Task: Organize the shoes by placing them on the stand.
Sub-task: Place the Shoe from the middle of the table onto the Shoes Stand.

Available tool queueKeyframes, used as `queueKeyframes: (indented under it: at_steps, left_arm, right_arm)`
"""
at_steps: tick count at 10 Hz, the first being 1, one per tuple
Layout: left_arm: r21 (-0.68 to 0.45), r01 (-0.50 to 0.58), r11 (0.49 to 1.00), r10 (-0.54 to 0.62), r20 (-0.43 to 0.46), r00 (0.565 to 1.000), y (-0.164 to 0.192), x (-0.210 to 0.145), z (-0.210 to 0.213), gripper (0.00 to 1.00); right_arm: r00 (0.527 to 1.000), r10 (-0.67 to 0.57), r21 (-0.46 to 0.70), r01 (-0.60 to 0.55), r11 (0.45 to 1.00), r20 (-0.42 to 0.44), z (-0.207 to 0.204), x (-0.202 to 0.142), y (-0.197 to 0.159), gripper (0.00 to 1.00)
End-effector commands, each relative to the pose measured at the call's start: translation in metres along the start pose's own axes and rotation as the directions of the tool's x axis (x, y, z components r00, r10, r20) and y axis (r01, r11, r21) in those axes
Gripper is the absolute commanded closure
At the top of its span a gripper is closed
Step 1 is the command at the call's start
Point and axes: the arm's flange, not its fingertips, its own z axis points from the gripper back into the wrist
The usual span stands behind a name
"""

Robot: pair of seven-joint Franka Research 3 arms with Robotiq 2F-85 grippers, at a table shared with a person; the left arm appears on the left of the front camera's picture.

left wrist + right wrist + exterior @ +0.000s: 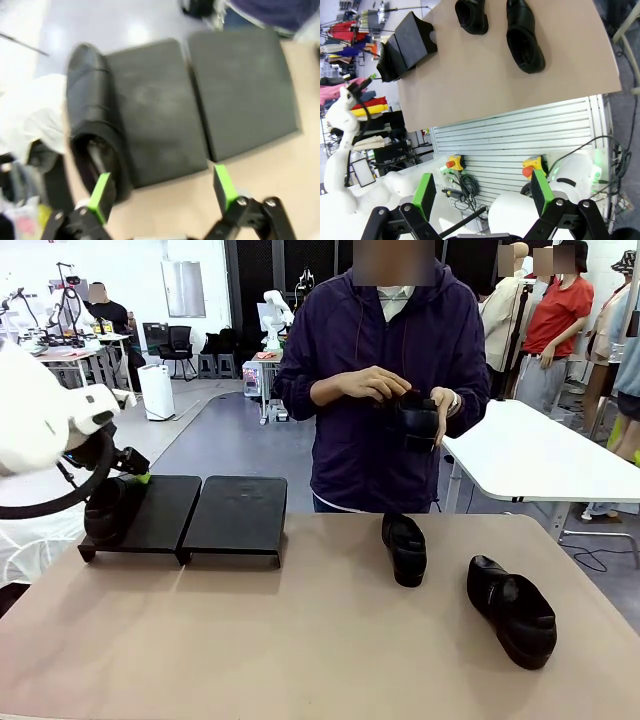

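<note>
any marking on the shoes or the stand is too dark or blurred to read. the left end effector (161,194) stands wide open with nothing between its green pads (101,192). it hangs over the near edge of the stand (240,90). both pads are well above the first shoe (92,110), clear of it. this black glossy shoe lies along the outer edge of the stand's left section, toe pointing away from the robot, while the rest of that section and the whole right section are bare. the right end effector (482,196) is also fully open and grips nothing; it is raised well back from the counter (495,85) and looks down on a slatted panel carrying two yellow boxes with red buttons (532,167). the second shoe (405,548) and the third shoe (512,610) lie on the counter's right half, apart from each other and well away from the stand. across the counter a person in a dark purple jacket holds the fourth shoe (415,420) at chest height, one hand (372,385) on top of it and the other hand (445,405) at its side. a white table (540,450) stands behind on the right.
</note>
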Motion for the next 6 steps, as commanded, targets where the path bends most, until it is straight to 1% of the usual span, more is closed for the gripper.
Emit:
queueKeyframes:
  at_steps: [1, 2, 3, 4, 5, 6]
  left_arm:
    - [-0.056, 0.079, 0.995, -0.086, -0.135, 0.987, 0.029, -0.033, 0.066, 0.0]
    - [-0.098, 0.11, 0.989, -0.129, -0.21, 0.969, 0.028, -0.05, 0.096, 0.0]
    - [-0.195, 0.123, 0.973, -0.171, -0.255, 0.952, 0.03, -0.066, 0.129, 0.0]
    - [-0.298, 0.073, 0.952, -0.146, -0.227, 0.963, 0.037, -0.079, 0.167, 0.0]
    - [-0.374, 0.059, 0.926, -0.11, -0.118, 0.987, 0.043, -0.088, 0.2, 0.0]
    - [-0.429, 0.057, 0.902, -0.063, 0.002, 0.998, 0.049, -0.095, 0.229, 0.0]
  right_arm:
    - [1.0, 0.016, 0.022, -0.016, 1.0, 0.004, 0.0, 0.0, 0.001, 0.0]
    - [1.0, 0.016, 0.022, -0.016, 1.0, 0.004, 0.0, 0.0, 0.001, 0.0]
    - [1.0, 0.016, 0.022, -0.016, 1.0, 0.004, 0.0, 0.0, 0.001, 0.0]
    - [1.0, 0.016, 0.022, -0.016, 1.0, 0.004, 0.0, 0.0, 0.001, 0.0]
    - [1.0, 0.016, 0.022, -0.016, 1.0, 0.004, 0.0, 0.0, 0.001, 0.0]
    - [1.0, 0.016, 0.022, -0.016, 1.0, 0.004, 0.0, 0.0, 0.001, 0.0]
